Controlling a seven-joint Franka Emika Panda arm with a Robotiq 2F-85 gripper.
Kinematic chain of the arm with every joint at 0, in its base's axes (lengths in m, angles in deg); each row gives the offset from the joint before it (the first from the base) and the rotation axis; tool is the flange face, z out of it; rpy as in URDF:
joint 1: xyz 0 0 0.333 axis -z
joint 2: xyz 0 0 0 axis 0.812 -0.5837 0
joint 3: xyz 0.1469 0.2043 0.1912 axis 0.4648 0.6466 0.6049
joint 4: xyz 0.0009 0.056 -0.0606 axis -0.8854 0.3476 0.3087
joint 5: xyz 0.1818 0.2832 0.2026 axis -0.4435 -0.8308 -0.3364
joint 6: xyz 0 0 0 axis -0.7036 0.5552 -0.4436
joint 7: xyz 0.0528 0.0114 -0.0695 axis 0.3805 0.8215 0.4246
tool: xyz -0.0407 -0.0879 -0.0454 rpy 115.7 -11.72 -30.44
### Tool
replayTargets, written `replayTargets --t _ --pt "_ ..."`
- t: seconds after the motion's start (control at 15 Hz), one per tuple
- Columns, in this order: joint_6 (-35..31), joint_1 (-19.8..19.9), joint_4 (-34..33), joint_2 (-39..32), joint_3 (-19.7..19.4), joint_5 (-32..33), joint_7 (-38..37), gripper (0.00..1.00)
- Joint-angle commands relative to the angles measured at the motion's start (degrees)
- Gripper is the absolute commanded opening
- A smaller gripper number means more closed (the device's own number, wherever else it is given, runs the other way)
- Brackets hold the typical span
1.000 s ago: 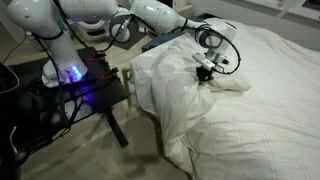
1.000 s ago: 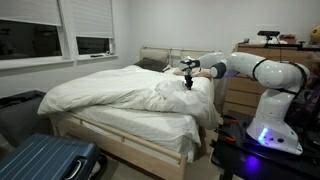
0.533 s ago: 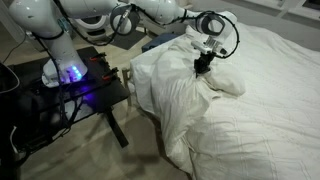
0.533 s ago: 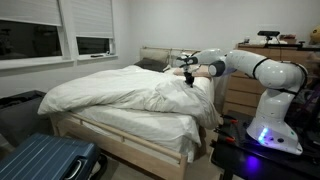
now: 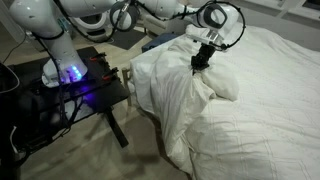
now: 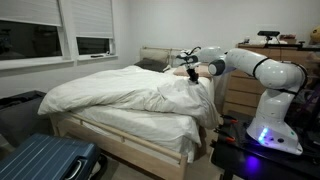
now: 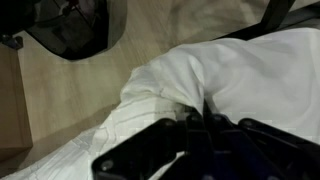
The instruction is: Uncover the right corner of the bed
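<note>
White duvet [image 5: 185,100] is pinched in the hand [image 5: 199,61] by the bed corner [image 5: 157,43].

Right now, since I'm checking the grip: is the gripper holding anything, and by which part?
The gripper is shut on the duvet, pinching a bunched fold that stands above the rest.

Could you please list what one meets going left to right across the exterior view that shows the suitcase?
Ribbed blue suitcase, rumpled white duvet, black gripper pinching that duvet, white robot arm base with a blue light.
</note>
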Motion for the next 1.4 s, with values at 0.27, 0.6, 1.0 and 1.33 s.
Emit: replayTargets --t 0.27,0.6,1.0,1.33 --pt "4.16 -2.66 1.7 2.44 -0.11 1.91 6.12 0.01" --pt "5.31 -2.54 -2.28 -1.0 0.69 1.2 5.16 0.04" --pt "5.49 -2.67 -2.26 -1.17 0.67 1.33 5.16 0.04" --pt "4.81 -3.05 -2.16 -0.72 -0.01 2.72 8.09 0.01"
